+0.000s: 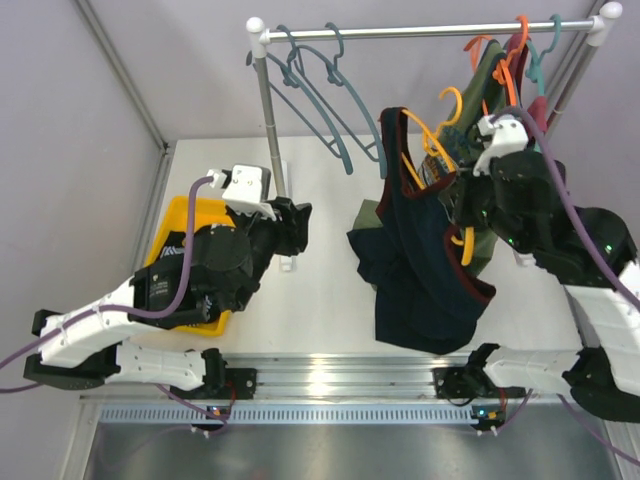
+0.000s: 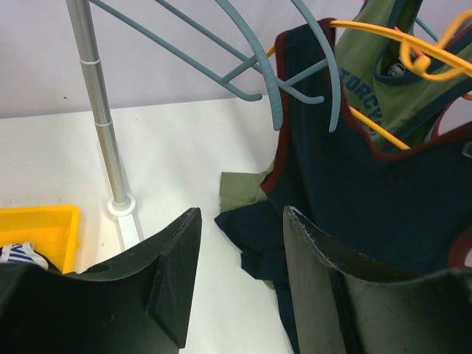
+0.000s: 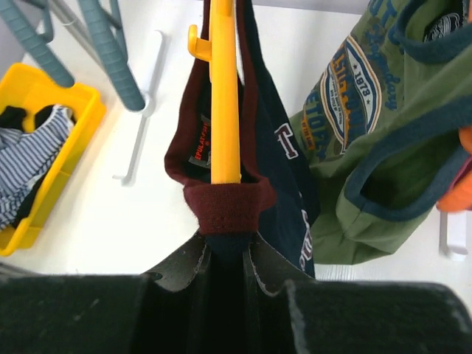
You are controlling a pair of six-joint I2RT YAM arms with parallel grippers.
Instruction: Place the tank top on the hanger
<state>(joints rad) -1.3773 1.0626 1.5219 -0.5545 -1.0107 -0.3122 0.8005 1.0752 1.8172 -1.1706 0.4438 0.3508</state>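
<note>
— Where's the tank top (image 1: 425, 270) now?
— Under the right half of the clothes rail (image 1: 420, 30), hanging down with its hem bunched on the worktop (image 1: 310, 300). The right jaws are nearly closed, pinching one maroon-edged shoulder strap, and the yellow hanger (image 3: 223, 96) runs up through that strap.
— So one shoulder's on?
— Looks that way to me. The other strap seems to be on too; hanging the hanger on the rail is the step to do.
— And the left jaws?
— About half open, holding nothing, well up beside the rail's left post and pointed at the cloth. I'd guess they need do nothing while the right jaws lift the hanger to the rail.
</note>
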